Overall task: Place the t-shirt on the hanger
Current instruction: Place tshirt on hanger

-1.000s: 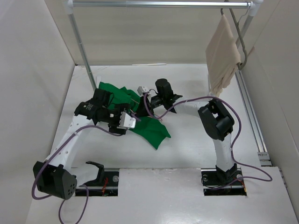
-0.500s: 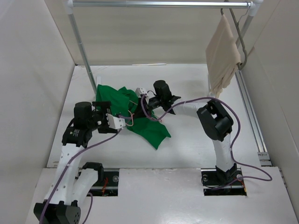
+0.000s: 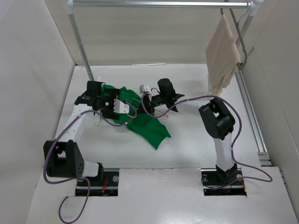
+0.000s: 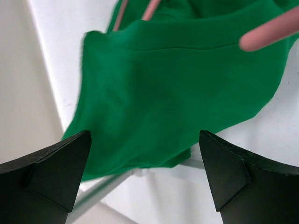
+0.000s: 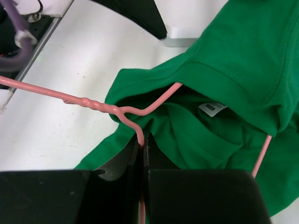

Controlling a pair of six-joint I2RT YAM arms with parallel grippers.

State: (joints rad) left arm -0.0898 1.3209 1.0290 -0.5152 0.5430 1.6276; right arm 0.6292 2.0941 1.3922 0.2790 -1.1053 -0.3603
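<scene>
Right end effector [image 5: 142,141] grips hanger [image 5: 93,104] threaded into t-shirt [image 5: 243,56].

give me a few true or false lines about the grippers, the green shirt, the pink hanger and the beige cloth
1. The right gripper is shut on the thin pink wire hanger. True.
2. The left gripper is clamped on the bright green fabric t-shirt. False: its jaws stand wide open above the shirt, holding nothing.
3. The t-shirt hangs from the metal rail. False: it lies crumpled on the white table.
4. Part of the hanger's wire runs under the shirt's collar. True.
5. The beige cloth lies on the table. False: it hangs on a grey hanger from the rail.
</scene>
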